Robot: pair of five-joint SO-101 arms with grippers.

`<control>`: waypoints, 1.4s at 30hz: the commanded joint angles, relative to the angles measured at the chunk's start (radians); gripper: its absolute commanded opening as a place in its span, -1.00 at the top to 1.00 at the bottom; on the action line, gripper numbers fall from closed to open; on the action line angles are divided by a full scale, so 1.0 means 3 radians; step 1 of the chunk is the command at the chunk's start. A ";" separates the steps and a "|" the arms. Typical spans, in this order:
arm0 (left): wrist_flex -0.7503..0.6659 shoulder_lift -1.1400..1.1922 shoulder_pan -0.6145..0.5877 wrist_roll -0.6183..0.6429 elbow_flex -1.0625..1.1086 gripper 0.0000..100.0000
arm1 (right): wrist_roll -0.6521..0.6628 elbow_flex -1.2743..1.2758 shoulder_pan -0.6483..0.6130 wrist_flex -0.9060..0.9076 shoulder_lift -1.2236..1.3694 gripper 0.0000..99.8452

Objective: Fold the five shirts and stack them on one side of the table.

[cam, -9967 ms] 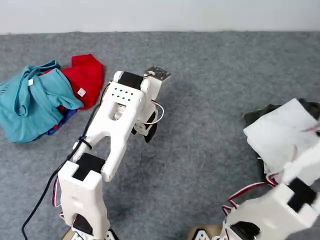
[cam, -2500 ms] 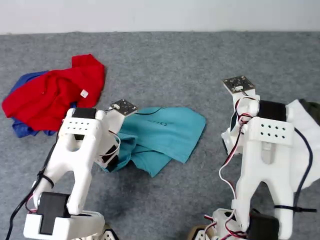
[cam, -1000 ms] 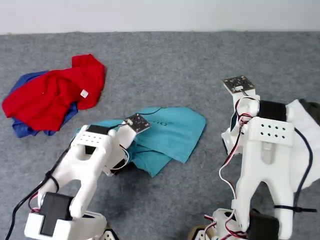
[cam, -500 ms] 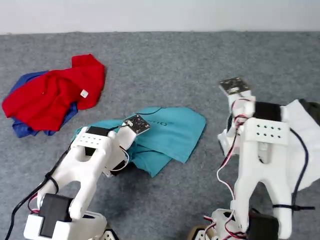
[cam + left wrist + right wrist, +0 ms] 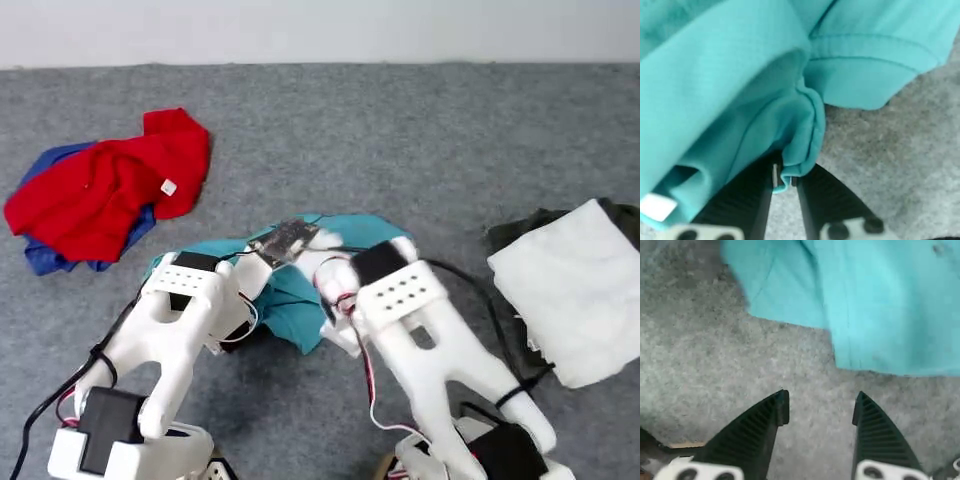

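At the left of the grey bench [image 5: 430, 140], a red shirt [image 5: 110, 190] is lying crumpled over a blue shirt [image 5: 45, 258]. In the middle, the left end effector [image 5: 784, 176] is clamping a fold of the teal shirt [image 5: 292, 305], and the right end effector [image 5: 820, 407] is hanging just beside that shirt's edge, fingers apart. At the far right, a folded white shirt [image 5: 575, 285] is resting on a dark shirt [image 5: 520, 228].

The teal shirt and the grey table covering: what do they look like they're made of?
The teal shirt looks like a soft, matte knit, probably cotton jersey: it drapes in loose folds and has stitched hems. The table covering looks like short-pile carpet or felt, with a fuzzy, speckled grey surface.
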 commanded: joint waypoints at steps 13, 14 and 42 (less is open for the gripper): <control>0.0036 -0.0046 0.0005 -0.0036 -0.0028 0.97 | 0.0061 0.0818 0.0417 -0.1332 -0.0074 0.57; 0.0036 -0.0046 0.0005 -0.0036 -0.0028 0.97 | 0.0061 0.0890 0.0453 -0.1496 -0.0074 0.57; 0.0046 -0.0046 0.0005 -0.0036 -0.0023 0.97 | 0.0174 0.0885 0.0713 -0.2135 0.0545 0.98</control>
